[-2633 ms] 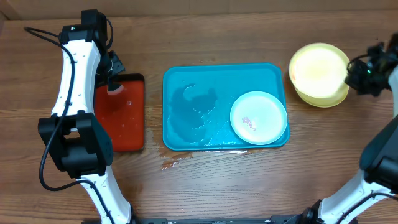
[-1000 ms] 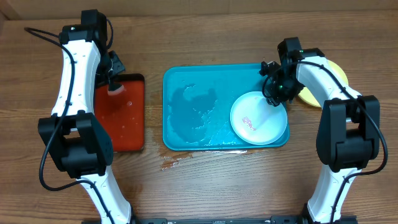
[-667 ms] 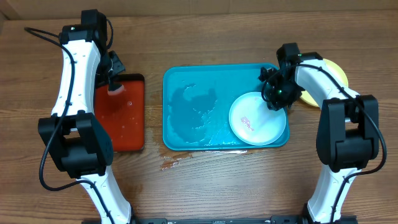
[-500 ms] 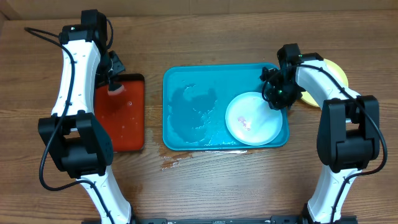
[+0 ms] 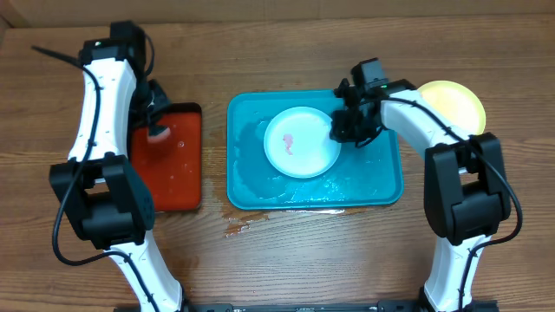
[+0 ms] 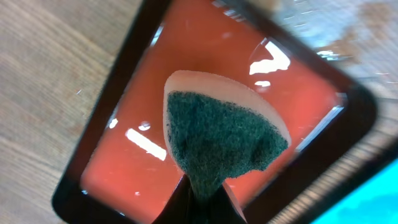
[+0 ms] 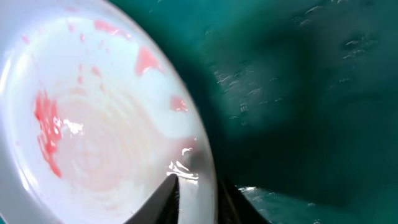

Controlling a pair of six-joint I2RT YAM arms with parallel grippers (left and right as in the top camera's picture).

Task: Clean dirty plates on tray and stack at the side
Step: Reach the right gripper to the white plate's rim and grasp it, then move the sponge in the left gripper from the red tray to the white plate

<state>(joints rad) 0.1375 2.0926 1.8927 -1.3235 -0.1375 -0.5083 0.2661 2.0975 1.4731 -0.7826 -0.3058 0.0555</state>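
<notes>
My right gripper [image 5: 345, 132] opening astride plate [image 5: 299, 143] rim; wet tray [image 5: 386, 186]: slip risk. Left gripper [image 6: 198, 198] clamped on sponge [image 6: 217, 134].

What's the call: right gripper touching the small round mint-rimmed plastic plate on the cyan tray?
Touching. Right wrist view shows the right gripper opening astride the mint-rimmed plate's rim.

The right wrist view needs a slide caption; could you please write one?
Right end effector open astride the rim of a red-smeared plate over the wet blue tray.
</notes>
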